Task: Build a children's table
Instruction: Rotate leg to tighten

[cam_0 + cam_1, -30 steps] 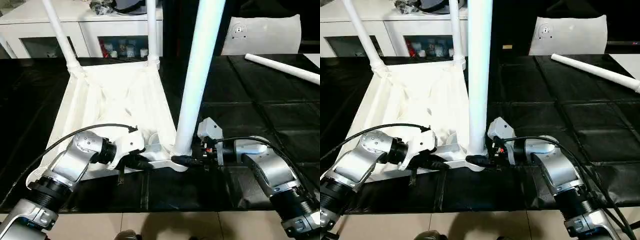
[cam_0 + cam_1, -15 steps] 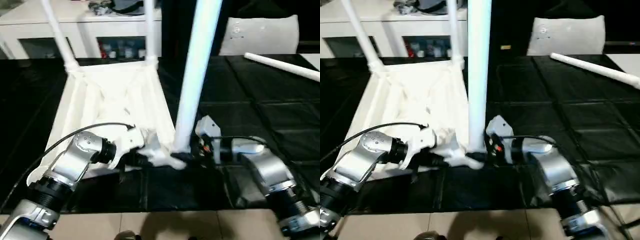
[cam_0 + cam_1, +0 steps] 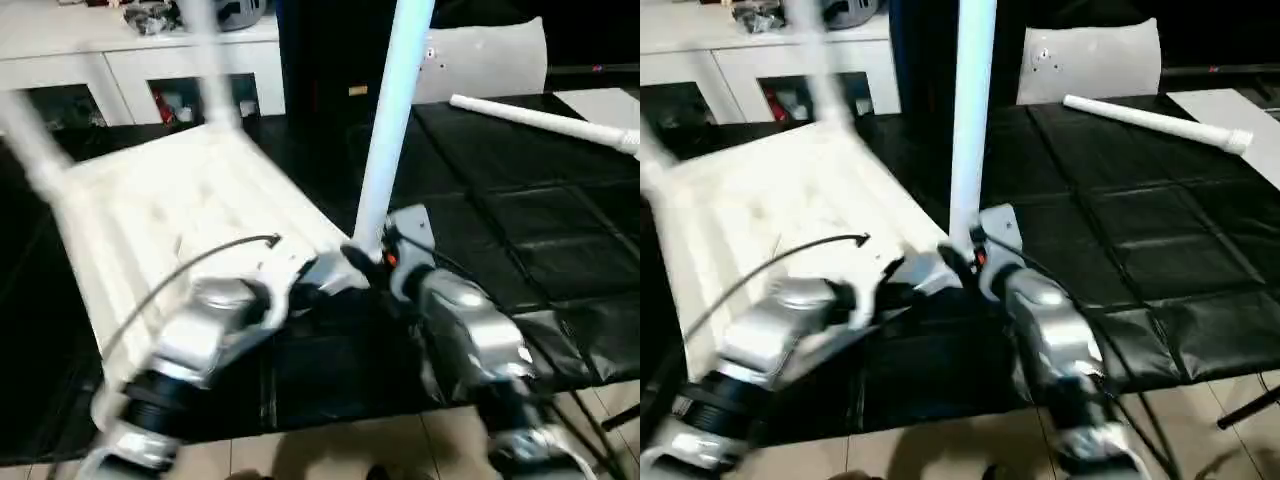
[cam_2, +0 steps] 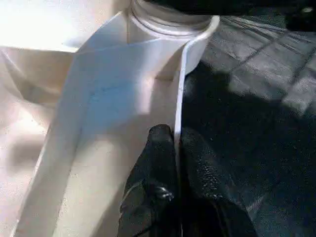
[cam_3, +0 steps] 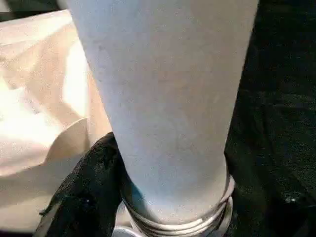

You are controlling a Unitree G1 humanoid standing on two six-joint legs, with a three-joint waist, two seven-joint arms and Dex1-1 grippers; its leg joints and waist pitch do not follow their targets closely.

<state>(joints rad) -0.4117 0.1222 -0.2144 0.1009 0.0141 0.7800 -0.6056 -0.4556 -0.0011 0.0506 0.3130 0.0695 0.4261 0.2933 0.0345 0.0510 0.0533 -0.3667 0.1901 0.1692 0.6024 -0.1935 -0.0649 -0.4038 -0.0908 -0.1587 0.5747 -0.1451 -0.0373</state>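
Observation:
The children's table top [image 3: 170, 210] lies upside down on the black mat, ribbed side up. Two legs [image 3: 215, 80] [image 3: 35, 160] stand blurred in its far corners. A third leg [image 3: 395, 110] stands upright in the near right corner socket [image 4: 170, 22]. My right gripper [image 3: 365, 255] is shut on this leg's base, with one black finger [image 5: 94, 182] pressed against it and the other hidden behind the tube. My left gripper [image 4: 175, 143] is shut on the top's thin rim just beside that socket. A fourth leg [image 3: 540, 120] lies loose at the back right.
A white cabinet [image 3: 120, 70] stands behind the mat. A flat white sheet with a round fitting [image 3: 490, 60] leans at the back right. The black mat [image 3: 520, 220] ends near me, with tiled floor [image 3: 330, 450] below its front edge.
The table top has swung round, its far legs sweeping to the left, and both arms have moved with the near corner. The view has also shifted and blurred.

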